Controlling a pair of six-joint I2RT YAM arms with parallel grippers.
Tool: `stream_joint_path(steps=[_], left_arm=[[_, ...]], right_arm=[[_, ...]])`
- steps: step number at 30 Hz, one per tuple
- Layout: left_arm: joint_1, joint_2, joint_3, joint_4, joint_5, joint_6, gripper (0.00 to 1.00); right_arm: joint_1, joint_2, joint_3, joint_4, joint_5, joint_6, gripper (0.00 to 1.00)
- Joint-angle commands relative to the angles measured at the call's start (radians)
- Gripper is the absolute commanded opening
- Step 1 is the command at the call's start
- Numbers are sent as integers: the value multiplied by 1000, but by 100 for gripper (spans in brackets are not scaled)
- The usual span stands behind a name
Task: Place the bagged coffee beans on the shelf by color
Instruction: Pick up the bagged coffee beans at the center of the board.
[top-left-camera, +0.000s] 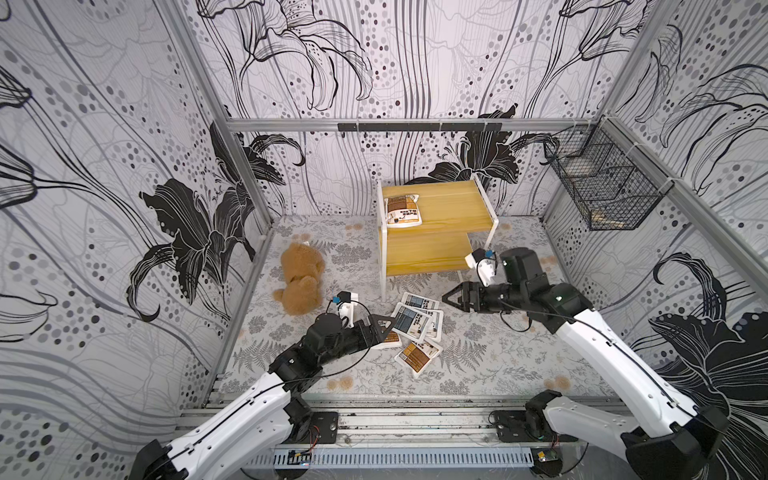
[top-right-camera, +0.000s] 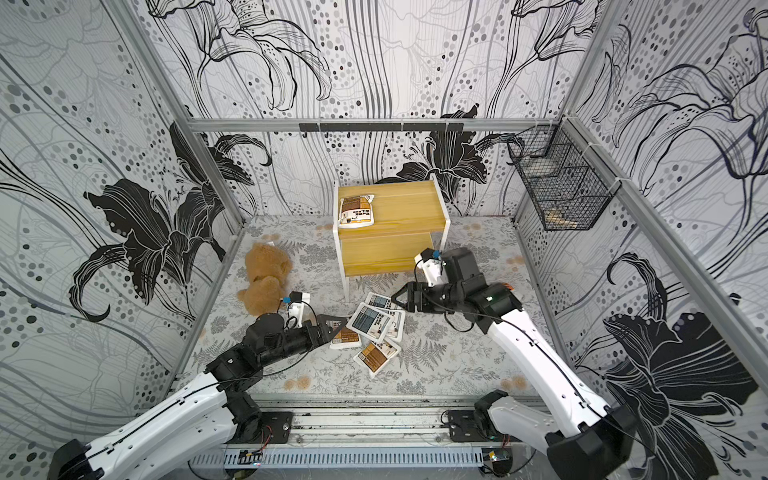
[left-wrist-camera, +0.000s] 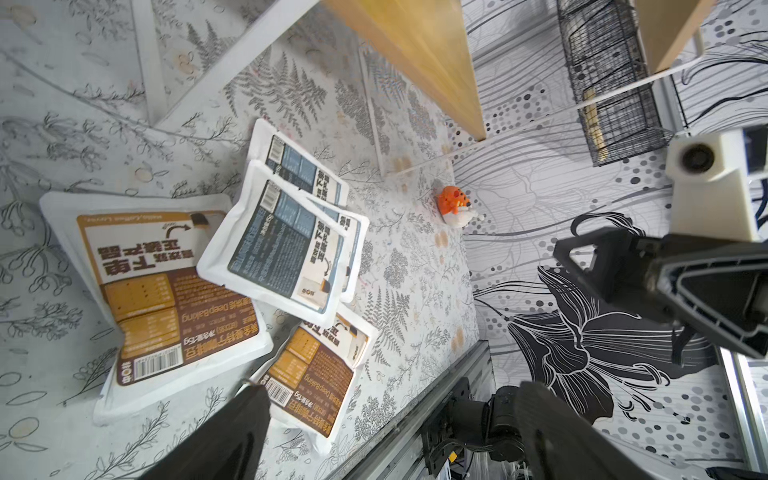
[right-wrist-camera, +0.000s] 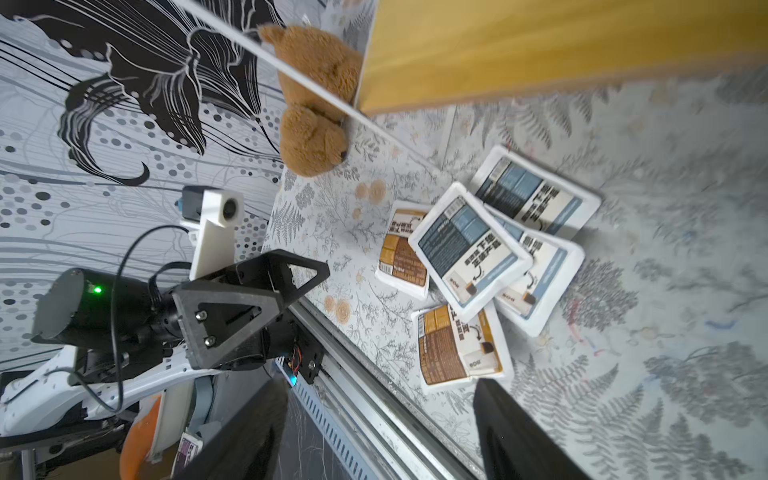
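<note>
The shelf (top-left-camera: 440, 232) stands at the back with one brown-panelled bag (top-left-camera: 404, 210) on its upper board. The other bagged coffee beans lie heaped on the floor in front of it. A grey-blue bag (top-left-camera: 411, 322) is on top, two more grey-blue ones (right-wrist-camera: 536, 195) are partly under it, and two brown ones (top-left-camera: 417, 355) (left-wrist-camera: 166, 299) are at the near and left sides. My left gripper (top-left-camera: 384, 326) is open at the heap's left edge, over a brown bag. My right gripper (top-left-camera: 451, 297) is open and holds nothing, just right of the heap.
A brown plush bear (top-left-camera: 301, 278) lies on the floor left of the shelf. A black wire basket (top-left-camera: 602, 187) hangs on the right wall. A small orange-and-white toy (left-wrist-camera: 453, 205) sits on the floor by the right wall. Patterned walls close in three sides.
</note>
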Motion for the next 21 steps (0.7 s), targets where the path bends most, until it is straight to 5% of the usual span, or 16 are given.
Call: stream_joint_path(steps=[1, 11, 21], left_arm=[[7, 18, -31, 72, -16, -35, 98], [-44, 50, -68, 49, -52, -45, 98], [-193, 216, -92, 279, -104, -103, 99]], right_arm=[[93, -34, -145, 159, 54, 133, 76], [252, -4, -452, 418, 160, 384, 74], [329, 6, -601, 616, 224, 580, 71]])
